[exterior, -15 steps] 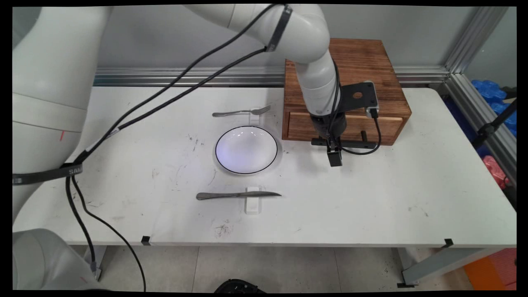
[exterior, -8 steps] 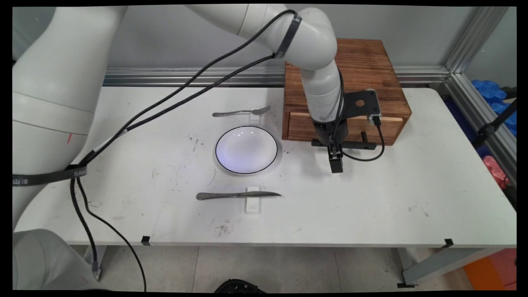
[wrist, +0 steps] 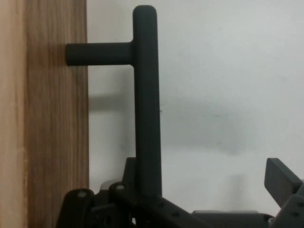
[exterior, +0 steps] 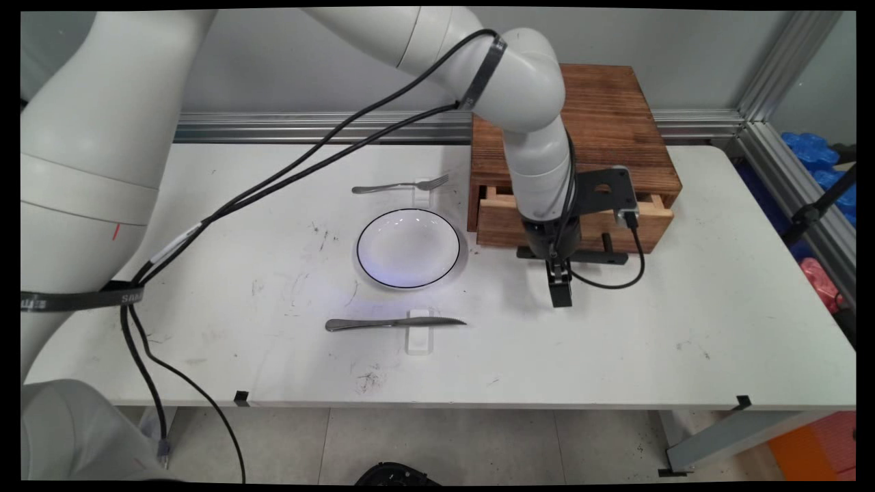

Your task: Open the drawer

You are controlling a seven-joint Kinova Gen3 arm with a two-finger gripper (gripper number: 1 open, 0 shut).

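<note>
Cutlery lies nearest the front edge of the white counter [exterior: 683,328]: a plain steel table knife [exterior: 393,322] laid crosswise, its blade bridging a small white rest block [exterior: 419,342]. Just beyond the knife stands a round white plate with a thin black rim [exterior: 408,247]; the plate carries nothing.

To the right of the plate, the black two-finger gripper [exterior: 560,290] hangs low over the counter, pointing toward the near edge. In the hand view, the black bar handle [wrist: 146,104] runs straight down into the gripper linkage. One finger [wrist: 281,179] stands well clear of the bar on its far side, so the gripper reads as spread, straddling the handle rather than clamping it. Whether the opposite finger bears against the bar cannot be told; the linkage hides that point.

The handle [exterior: 595,257] is fixed on a short post to the light wooden drawer front [exterior: 502,222]. The drawer stands partly drawn out of the dark brown wooden box [exterior: 608,116]: its side walls show at both front corners. The interior is not visible in either view.

Beyond the plate and left of the box, a steel fork [exterior: 400,185] lies crosswise with its tines on a second white rest [exterior: 424,197]. An aluminium rail [exterior: 307,126] runs along the wall behind the counter.
</note>
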